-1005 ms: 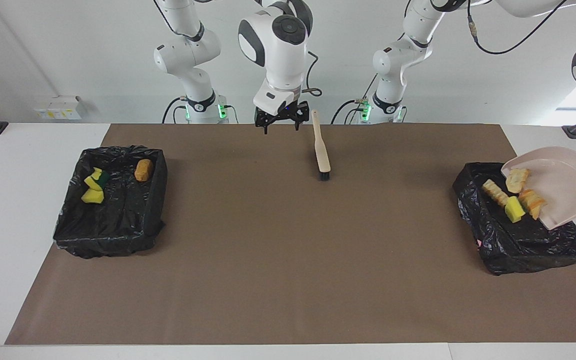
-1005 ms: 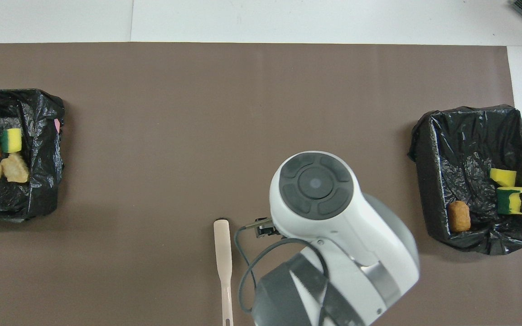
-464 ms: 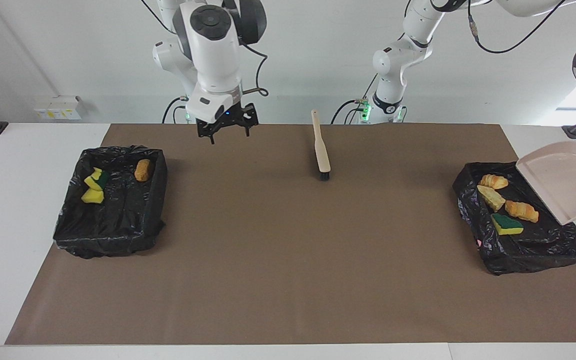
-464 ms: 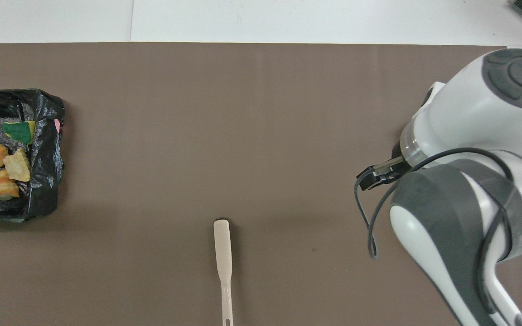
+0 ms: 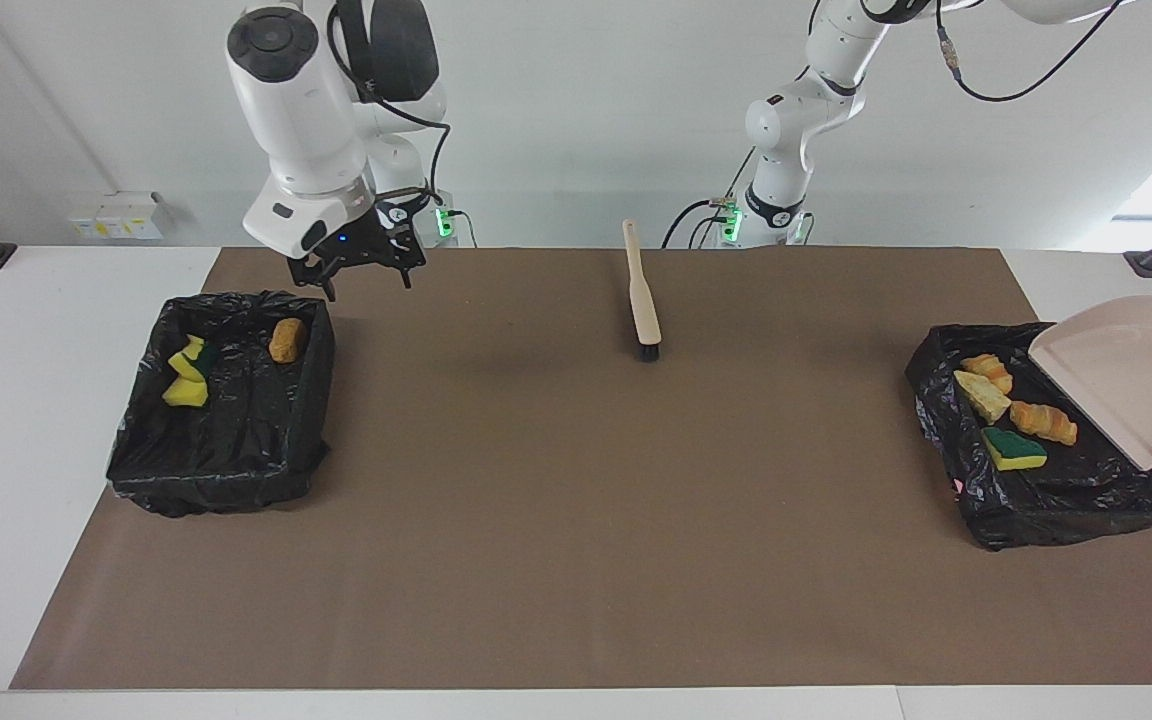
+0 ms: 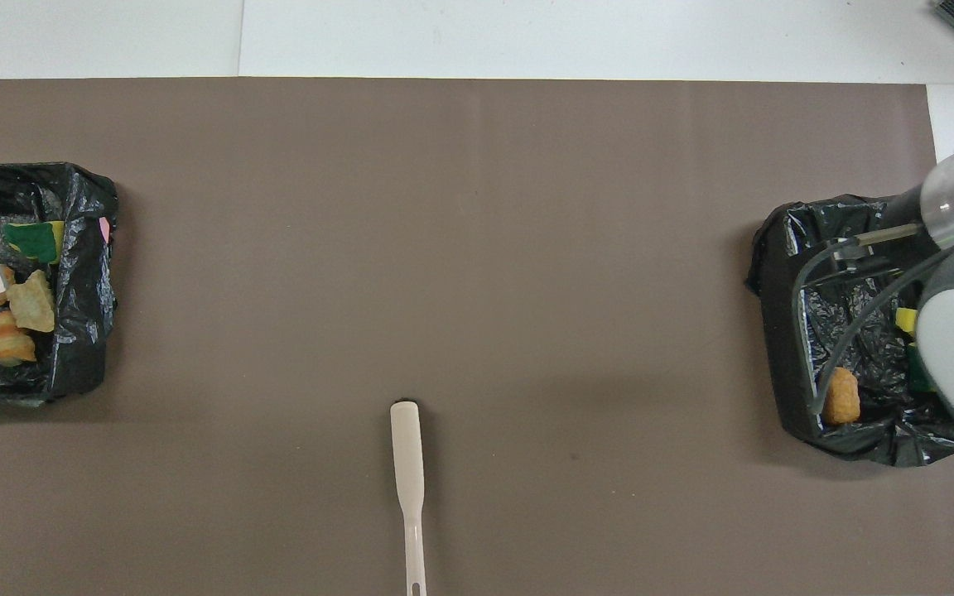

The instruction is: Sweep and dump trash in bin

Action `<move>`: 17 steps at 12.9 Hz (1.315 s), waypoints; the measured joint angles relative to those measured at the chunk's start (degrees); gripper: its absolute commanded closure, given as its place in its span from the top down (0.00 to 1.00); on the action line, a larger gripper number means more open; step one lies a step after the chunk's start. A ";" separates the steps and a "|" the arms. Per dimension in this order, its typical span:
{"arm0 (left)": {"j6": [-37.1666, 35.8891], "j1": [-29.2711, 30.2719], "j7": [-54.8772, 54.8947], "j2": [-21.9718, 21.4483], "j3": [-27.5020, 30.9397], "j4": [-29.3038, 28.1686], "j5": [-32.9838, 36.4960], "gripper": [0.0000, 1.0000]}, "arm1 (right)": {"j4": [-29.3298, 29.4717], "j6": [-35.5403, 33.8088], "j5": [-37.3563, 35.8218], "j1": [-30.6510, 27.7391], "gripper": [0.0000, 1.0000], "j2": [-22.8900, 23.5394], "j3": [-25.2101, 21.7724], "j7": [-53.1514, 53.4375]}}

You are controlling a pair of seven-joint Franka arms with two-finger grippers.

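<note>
Over the bin (image 5: 1056, 500), tilted dustpan (image 5: 1136, 385), dumped trash (image 5: 1011, 425)

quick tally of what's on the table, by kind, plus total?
foam chunks: 7, all in the bins
lined bins: 2
brush: 1
dustpan: 1, held tilted over the bin at the left arm's end
Total: 11

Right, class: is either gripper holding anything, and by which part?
The right gripper is open and empty. The dustpan hangs tilted over the bin, so the left gripper likely holds it, but the hold lies outside both views.
</note>
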 measured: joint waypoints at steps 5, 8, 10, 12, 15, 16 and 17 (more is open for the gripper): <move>-13.94 -10.31 -34.15 -4.54 -2.84 -1.23 -7.23 0.00 | 1.41 0.77 0.47 -4.11 1.00 -0.77 -3.76 0.04; -14.35 -19.86 -57.68 -6.23 -3.20 -4.98 -14.13 0.00 | 0.34 -0.44 0.64 -2.70 1.00 -4.32 -5.85 0.08; -12.70 -25.73 -70.28 -7.16 -3.27 -8.11 -18.14 0.00 | -1.41 -0.48 0.64 -2.11 1.00 -6.56 -5.85 0.41; -7.39 -31.64 -80.91 -7.30 -3.29 -11.34 -20.19 0.00 | -2.63 -0.48 0.63 -2.04 1.00 -7.66 -5.85 0.71; 2.77 -39.62 -91.12 -6.94 -3.24 -18.11 -21.30 0.00 | -3.30 -0.74 0.72 -1.92 1.00 -8.08 -5.85 2.99; 6.75 -41.89 -94.62 -6.37 -3.23 -20.48 -21.43 0.00 | -3.36 -1.02 0.91 -1.80 1.00 -8.08 -5.84 3.61; 10.13 -43.95 -97.99 -5.22 -3.21 -22.15 -21.55 0.00 | -3.37 -1.05 1.02 -1.77 1.00 -8.08 -5.81 3.86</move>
